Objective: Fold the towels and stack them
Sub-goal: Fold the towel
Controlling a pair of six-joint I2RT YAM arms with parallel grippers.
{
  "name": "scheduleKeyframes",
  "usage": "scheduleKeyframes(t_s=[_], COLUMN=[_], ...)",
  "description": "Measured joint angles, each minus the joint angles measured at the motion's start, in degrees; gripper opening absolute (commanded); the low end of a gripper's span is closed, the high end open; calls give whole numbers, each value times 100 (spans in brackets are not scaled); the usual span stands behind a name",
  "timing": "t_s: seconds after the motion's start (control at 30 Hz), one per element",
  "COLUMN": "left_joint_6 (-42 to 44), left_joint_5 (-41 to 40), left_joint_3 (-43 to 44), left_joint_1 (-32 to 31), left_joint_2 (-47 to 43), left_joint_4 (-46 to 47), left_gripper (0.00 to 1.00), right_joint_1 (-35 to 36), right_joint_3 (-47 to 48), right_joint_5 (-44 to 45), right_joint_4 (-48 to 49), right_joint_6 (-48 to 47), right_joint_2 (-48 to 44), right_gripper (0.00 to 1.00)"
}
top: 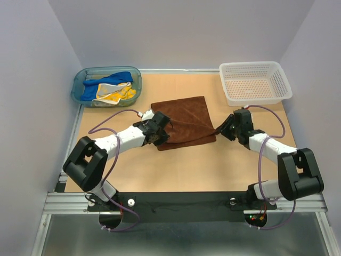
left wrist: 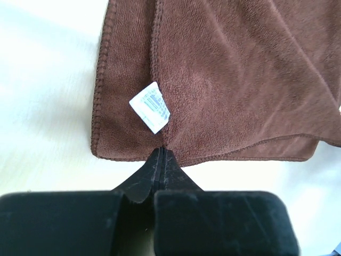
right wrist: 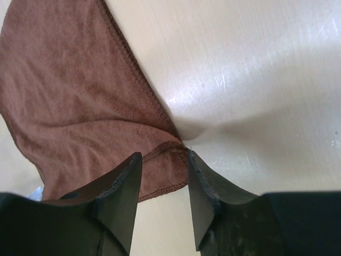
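So the whole thing sits on the counter, and the rust-brown towel lies mid-counter between the two arms, looking doubled over once since two hemmed layers show along its near edge. The left hand is clamped tight on that near edge at the left end, pinching the hem just below the little white tag. The right hand is at the near right corner with its jaws apart, the corner between them just let go. My take: the fold has already been carried over, so next let go with the left hand too, gently so the fold doesn't skew. For the containers: the white basket at the far right shows no cloth that I can see, and the teal tub at the far left holds the other two, the blue towel bunched toward the back and the yellow towel crumpled in front of it.
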Motion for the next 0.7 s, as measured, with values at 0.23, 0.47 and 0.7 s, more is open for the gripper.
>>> scheduleKeyframes(t_s=[0.23, 0.47, 0.7], left_joint_6=[92, 162, 247], left_joint_5=[-127, -201, -203], left_joint_3=[0, 0, -2], left_joint_1=[0, 2, 7], left_joint_2=[-214, -426, -444], left_joint_4=[-205, -380, -511], left_gripper=[0, 0, 0], right_joint_1=[0, 0, 0], right_joint_3=[0, 0, -81], right_joint_5=[153, 116, -90], right_joint_4=[111, 173, 221], right_joint_6=[0, 0, 0], right_joint_2=[170, 210, 210], right_gripper=[43, 43, 43])
